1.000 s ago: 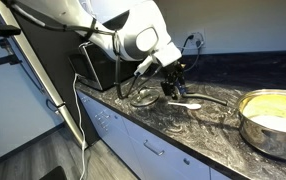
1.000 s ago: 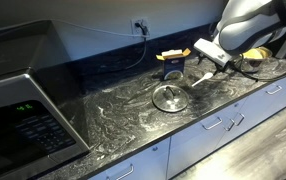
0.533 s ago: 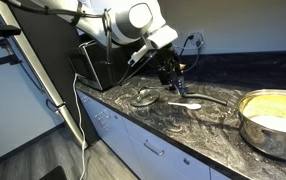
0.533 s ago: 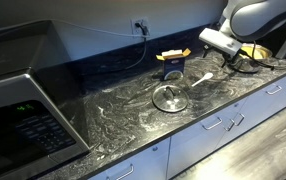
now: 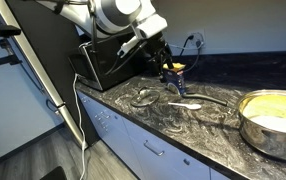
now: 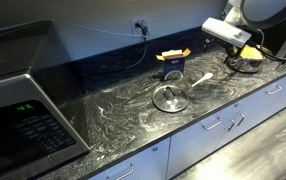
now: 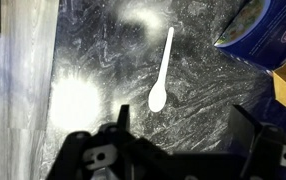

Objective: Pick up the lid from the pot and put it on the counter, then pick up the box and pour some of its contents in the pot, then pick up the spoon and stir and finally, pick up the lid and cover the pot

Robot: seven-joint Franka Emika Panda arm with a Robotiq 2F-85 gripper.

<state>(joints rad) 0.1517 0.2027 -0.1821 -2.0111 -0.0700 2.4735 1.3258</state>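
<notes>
At the near front corner of the counter (image 6: 113,112) in an exterior view sits 1 black microwave (image 6: 23,115), its door facing the front edge. Farther along, near the front edge and above the white drawers (image 6: 215,128), the lid (image 6: 170,98) lies flat on the marbled top with its knob up, well apart from the pot (image 6: 249,62). Behind the lid, toward the back edge, the box (image 6: 171,66) stands upright with its top flaps raised. The spoon (image 6: 203,78) lies on the counter between the box and the pot, touching neither, with its handle angled toward the microwave end.

Past the spoon, at the far end of the counter, the pot is uncovered; in an exterior view its wall (image 5: 268,140) shows bare steel, with something pale yellow inside.

The gripper (image 7: 179,118) hangs in the air above the counter. In the wrist view its 2 jaws stand spread as wide as they go, with nothing between them. The counter and the spoon's white bowl (image 7: 158,99) lie beneath them, and the box shows at the upper corner of that view.

On the wall behind the back edge an outlet (image 6: 138,25) has a cord plugged into it.
</notes>
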